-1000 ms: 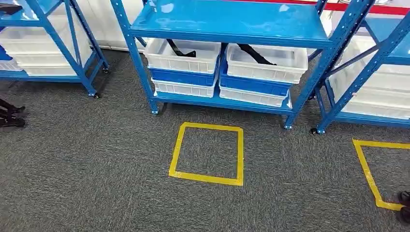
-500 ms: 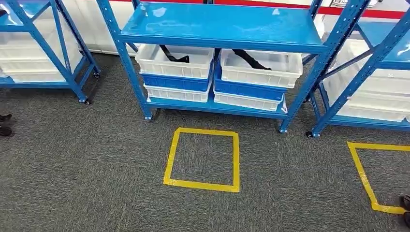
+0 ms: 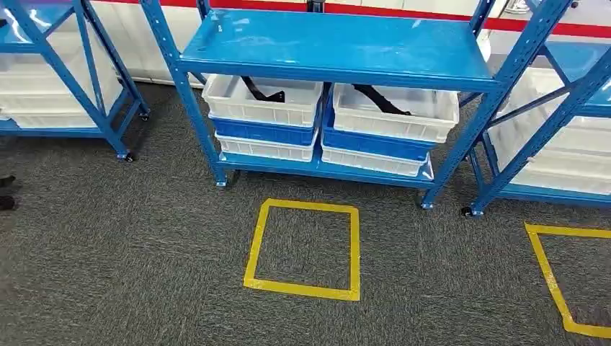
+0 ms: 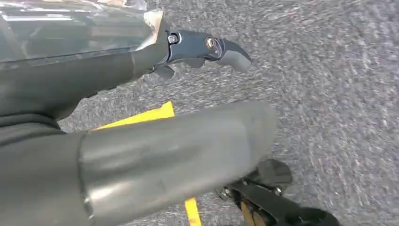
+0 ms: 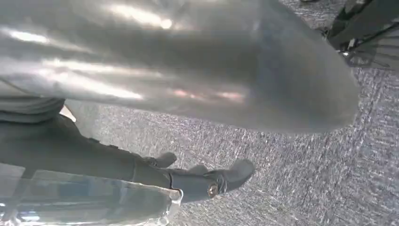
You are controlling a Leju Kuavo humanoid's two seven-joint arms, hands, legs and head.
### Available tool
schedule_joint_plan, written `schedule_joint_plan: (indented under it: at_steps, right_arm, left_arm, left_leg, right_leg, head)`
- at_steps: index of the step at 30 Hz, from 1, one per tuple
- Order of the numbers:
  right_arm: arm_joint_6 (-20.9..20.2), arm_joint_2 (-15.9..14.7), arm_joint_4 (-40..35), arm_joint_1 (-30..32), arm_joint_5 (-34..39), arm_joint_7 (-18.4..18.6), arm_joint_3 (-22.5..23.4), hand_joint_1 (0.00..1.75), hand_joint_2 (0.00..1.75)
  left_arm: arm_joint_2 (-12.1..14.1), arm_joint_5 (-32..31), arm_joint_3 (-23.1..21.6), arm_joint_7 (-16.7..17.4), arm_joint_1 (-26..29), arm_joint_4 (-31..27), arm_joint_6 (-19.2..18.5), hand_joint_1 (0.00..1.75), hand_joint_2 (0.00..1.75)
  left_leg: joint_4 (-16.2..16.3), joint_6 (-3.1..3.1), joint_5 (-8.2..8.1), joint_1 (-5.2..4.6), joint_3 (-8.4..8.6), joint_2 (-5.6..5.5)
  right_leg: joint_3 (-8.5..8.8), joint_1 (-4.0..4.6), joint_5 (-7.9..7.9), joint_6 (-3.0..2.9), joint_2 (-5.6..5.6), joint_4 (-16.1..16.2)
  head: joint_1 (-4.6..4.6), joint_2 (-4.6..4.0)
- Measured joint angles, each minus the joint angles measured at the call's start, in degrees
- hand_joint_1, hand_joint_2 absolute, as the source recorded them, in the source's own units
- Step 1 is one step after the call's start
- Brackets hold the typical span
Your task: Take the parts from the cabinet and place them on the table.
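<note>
Shifted camera view, hands (image 4: 207, 47) (image 5: 207, 181) hanging empty, fingers apart; black parts (image 3: 263, 92) at 12 o'clock, probably stiff, light, graspable mid-length.

Blue shelf (image 3: 339, 43) overhanging white bins (image 3: 263, 101), leaving narrow gap above; upright posts (image 3: 184, 94) flanking; carpet (image 3: 144, 252) lying open near.

Surface finishes at the cabinet.
Glossy blue painted-metal cabinet (image 3: 339, 43); smooth white plastic crates (image 3: 263, 101) stacked with blue ones; matt black parts (image 3: 375, 99); rough grey carpet floor (image 3: 130, 252); smooth yellow tape square (image 3: 302, 249).
</note>
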State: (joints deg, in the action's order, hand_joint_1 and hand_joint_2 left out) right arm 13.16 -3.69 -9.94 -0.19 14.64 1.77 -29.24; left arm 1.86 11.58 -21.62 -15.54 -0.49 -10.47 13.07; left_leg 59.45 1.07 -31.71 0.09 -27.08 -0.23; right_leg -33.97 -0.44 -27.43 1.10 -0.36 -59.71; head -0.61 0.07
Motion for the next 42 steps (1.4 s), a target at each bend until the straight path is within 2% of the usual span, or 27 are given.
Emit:
schedule_joint_plan:
  at_steps: [1,3,5,6,8,9,11,12,13,15,18,19,20,22,23,24,26,27,28,30,32,34,35,38,39,40,42]
  right_arm:
    - [0.0,-0.02,0.0,0.0,0.0,0.0,0.0,0.0,0.0]
    - [0.0,0.0,0.0,-0.03,-0.09,0.02,-0.07,0.0,0.0]
    - [0.02,-0.09,0.0,-0.16,-0.15,0.02,-0.15,0.0,0.0]
    - [0.02,-0.11,-0.02,-0.15,-0.2,0.02,-0.17,0.0,0.0]
    - [0.02,-0.11,0.0,-0.01,-0.24,0.02,-0.24,0.0,0.0]
    - [0.02,-0.04,0.0,0.04,-0.24,0.04,-0.26,0.0,0.0]
    - [0.02,0.07,-0.02,-0.05,-0.24,0.13,-0.28,0.0,0.0]
    - [0.02,0.04,0.0,-0.12,-0.24,0.15,-0.28,0.0,0.0]
    - [0.02,0.02,0.0,-0.22,-0.22,0.2,-0.28,0.0,0.0]
    - [0.02,0.04,-0.04,-0.42,-0.22,0.28,-0.28,0.0,0.0]
    - [0.02,0.0,-0.04,-0.37,-0.24,0.39,-0.28,0.0,0.0]
    - [0.02,0.04,-0.04,-0.4,-0.24,0.37,-0.28,0.0,0.0]
    - [0.02,0.07,-0.04,-0.42,-0.24,0.37,-0.28,0.0,0.0]
    - [0.0,0.04,-0.04,-0.62,-0.24,0.39,-0.28,0.0,0.0]
    - [0.0,0.04,-0.04,-0.51,-0.24,0.37,-0.28,0.0,0.0]
    - [0.0,0.02,-0.04,-0.45,-0.24,0.39,-0.31,0.0,0.0]
    - [0.0,0.0,-0.04,-0.09,-0.24,0.44,-0.3,0.0,0.0]
    - [0.0,-0.07,-0.04,0.0,-0.24,0.44,-0.31,0.0,0.0]
    - [-0.07,-0.15,0.0,0.26,-0.24,0.44,-0.28,0.0,0.0]
    - [-0.24,-0.22,0.0,-0.1,-0.31,0.42,-0.33,0.0,0.0]
    - [-0.24,-0.33,-0.02,-0.07,-0.44,0.42,-0.33,0.0,0.0]
    - [-0.22,-0.33,-0.07,-0.13,-0.44,0.42,-0.33,0.0,0.0]
    - [-0.22,-0.46,-0.09,-0.22,-0.44,0.42,-0.35,0.0,0.0]
    - [-0.22,-0.46,-0.09,-0.32,-0.44,0.44,-0.37,0.0,0.0]
    - [-0.22,-0.44,-0.09,-0.21,-0.44,0.44,-0.39,0.0,0.0]
    - [-0.22,-0.42,-0.09,-0.02,-0.44,0.48,-0.42,0.0,0.0]
    - [-0.22,-0.31,-0.09,0.01,-0.31,0.46,-0.48,0.0,0.0]
  left_arm:
    - [0.0,0.04,0.0,0.02,-0.14,0.0,0.07,0.0,0.0]
    - [-0.02,0.15,-0.02,0.0,-0.42,-0.02,0.07,0.0,0.0]
    - [-0.02,0.33,-0.02,0.0,-0.48,-0.04,0.07,0.0,0.0]
    - [0.0,0.35,-0.02,0.0,-0.4,-0.04,0.07,0.0,0.0]
    - [0.0,0.39,-0.02,0.02,-0.18,-0.04,0.07,0.0,0.0]
    - [0.02,0.42,-0.02,0.02,-0.15,-0.04,0.07,0.0,0.0]
    - [0.07,0.42,-0.02,0.02,-0.12,-0.04,0.07,0.0,0.0]
    - [0.07,0.44,0.0,0.09,-0.04,0.0,0.04,0.0,0.0]
    - [0.04,0.44,-0.02,0.15,-0.16,0.0,0.0,0.0,0.0]
    - [0.02,0.44,-0.02,0.15,-0.13,-0.02,-0.04,0.0,0.0]
    - [0.0,0.5,-0.02,0.17,0.13,-0.04,-0.04,0.0,0.0]
    - [0.02,0.5,0.0,0.18,0.08,-0.04,-0.04,0.0,0.0]
    - [0.07,0.5,0.0,0.17,0.05,-0.04,-0.04,0.0,0.0]
    - [0.09,0.5,0.0,0.17,0.0,-0.04,-0.04,0.0,0.0]
    - [0.07,0.5,0.0,0.17,0.01,-0.04,-0.04,0.0,0.0]
    - [0.02,0.5,0.0,0.17,0.11,-0.04,-0.04,0.0,0.0]
    - [-0.02,0.5,0.0,0.17,0.27,-0.04,-0.04,0.0,0.0]
    - [-0.02,0.5,0.0,0.17,0.27,-0.04,-0.04,0.0,0.0]
    - [-0.11,0.5,0.0,0.17,0.34,0.02,-0.07,0.0,0.0]
    - [-0.09,0.5,0.0,0.15,0.17,0.0,-0.15,0.0,0.0]
    - [-0.2,0.5,0.0,0.13,0.15,-0.02,-0.24,0.0,0.0]
    - [-0.26,0.5,-0.02,0.11,-0.1,-0.07,-0.26,0.0,0.0]
    - [-0.31,0.48,-0.02,0.11,-0.35,-0.07,-0.26,0.0,0.0]
    - [-0.24,0.5,-0.02,0.13,-0.32,-0.07,-0.26,0.0,0.0]
    - [-0.24,0.5,-0.02,0.13,-0.13,-0.07,-0.26,0.0,0.0]
    - [-0.24,0.48,-0.02,0.13,-0.04,-0.07,-0.26,0.0,0.0]
    - [-0.13,0.48,-0.02,0.13,0.07,-0.07,-0.26,0.0,0.0]
  left_leg:
    - [0.33,-0.12,-0.12,0.11,0.08,0.07]
    - [4.89,-0.56,-0.75,0.23,-2.4,0.13]
    - [12.84,-1.3,-4.05,0.52,-7.8,0.08]
    - [15.79,-1.55,-5.64,0.56,-10.37,0.08]
    - [15.43,-1.69,-5.33,0.68,-12.68,0.09]
    - [12.79,-1.62,-3.36,0.72,-12.32,0.12]
    - [3.98,-1.41,3.34,0.74,-9.82,0.19]
    - [1.85,-1.06,5.7,0.59,-9.38,0.43]
    - [2.18,-0.44,2.41,0.3,-9.27,0.48]
    - [1.25,0.7,3.57,0.08,-8.89,0.11]
    - [0.73,1.62,4.05,0.41,-6.78,0.09]
    - [0.65,1.88,3.86,0.41,-6.08,0.24]
    - [0.58,2.18,3.46,0.37,-5.83,0.18]
    - [0.54,2.42,2.66,0.18,-5.28,0.13]
    - [0.54,2.52,2.14,0.07,-4.77,0.0]
    - [0.54,2.5,1.5,-0.03,-3.96,-0.24]
    - [0.53,2.38,0.34,-0.12,-2.39,-0.47]
    - [0.51,2.26,-0.27,-0.16,-1.6,-0.53]
    - [0.4,2.05,-0.86,-0.07,-1.45,-0.54]
    - [0.24,1.12,-2.02,-0.29,-0.74,-0.56]
    - [0.85,0.51,-1.49,-0.24,0.94,-0.34]
    - [3.51,0.09,-1.83,-0.17,0.19,-0.2]
    - [6.76,-0.28,-2.51,0.05,-1.84,-0.17]
    - [16.28,-1.39,-7.51,0.6,-9.94,-0.16]
    - [16.52,-1.61,-7.31,0.69,-11.42,-0.13]
    - [14.68,-1.81,-5.7,0.79,-11.84,-0.03]
    - [7.48,-1.81,0.04,1.03,-10.7,0.1]
  right_leg:
    - [1.09,-0.28,-0.16,-0.32,0.23,0.04]
    - [2.37,-0.63,-0.64,-1.01,0.17,0.53]
    - [2.95,-0.63,-1.25,-1.72,0.18,0.53]
    - [3.33,-0.62,-1.67,-1.63,0.3,0.52]
    - [4.45,-0.72,-2.63,-1.45,0.51,0.52]
    - [4.77,-0.79,-3.16,-1.3,0.54,0.53]
    - [6.1,-0.99,-4.37,-0.84,0.45,0.58]
    - [6.78,-0.78,-4.89,-0.46,0.5,0.48]
    - [6.93,-0.51,-5.32,0.05,0.72,0.77]
    - [8.18,-0.45,-4.82,1.21,0.63,0.47]
    - [8.24,-0.6,-5.33,1.81,0.53,-0.34]
    - [7.04,-0.56,-5.41,1.76,0.52,-2.94]
    - [4.25,-0.56,-5.98,1.53,0.52,-7.25]
    - [-0.81,-0.44,-8.91,0.92,0.51,-13.78]
    - [-2.94,-0.44,-10.45,0.72,0.51,-15.78]
    - [-4.04,-0.43,-10.5,0.88,0.51,-15.19]
    - [-3.05,-0.27,-6.85,1.83,0.51,-8.56]
    - [-2.01,-0.19,-3.71,2.43,0.5,-3.91]
    - [-1.05,0.09,0.65,2.35,0.46,-1.7]
    - [-0.69,0.61,-0.63,0.55,0.05,-1.21]
    - [0.34,0.33,-0.75,-0.39,0.33,-0.46]
    - [2.55,-0.34,-1.3,-1.15,0.41,0.05]
    - [2.9,-0.4,-1.68,-1.69,0.41,0.08]
    - [3.94,-0.41,-3.14,-1.84,0.56,0.08]
    - [4.6,-0.47,-3.69,-1.64,0.76,0.08]
    - [5.46,-0.64,-4.36,-1.4,0.84,0.08]
    - [7.24,-0.99,-5.69,-0.87,0.87,0.08]
  head:
    - [0.04,0.0]
    - [0.22,0.0]
    - [0.35,0.0]
    - [0.35,0.0]
    - [0.39,0.0]
    - [0.37,0.0]
    - [0.35,0.0]
    - [0.44,0.0]
    - [0.42,0.0]
    - [0.46,0.0]
    - [0.46,0.02]
    - [0.09,0.0]
    - [0.02,0.0]
    - [0.03,0.0]
    - [0.07,0.0]
    - [0.04,0.0]
    - [0.02,0.0]
    - [0.02,0.0]
    - [-0.02,0.0]
    - [0.11,0.0]
    - [0.02,0.0]
    - [0.29,0.0]
    - [0.88,0.0]
    - [0.81,0.0]
    - [0.77,0.0]
    - [0.81,0.0]
    - [0.81,0.0]
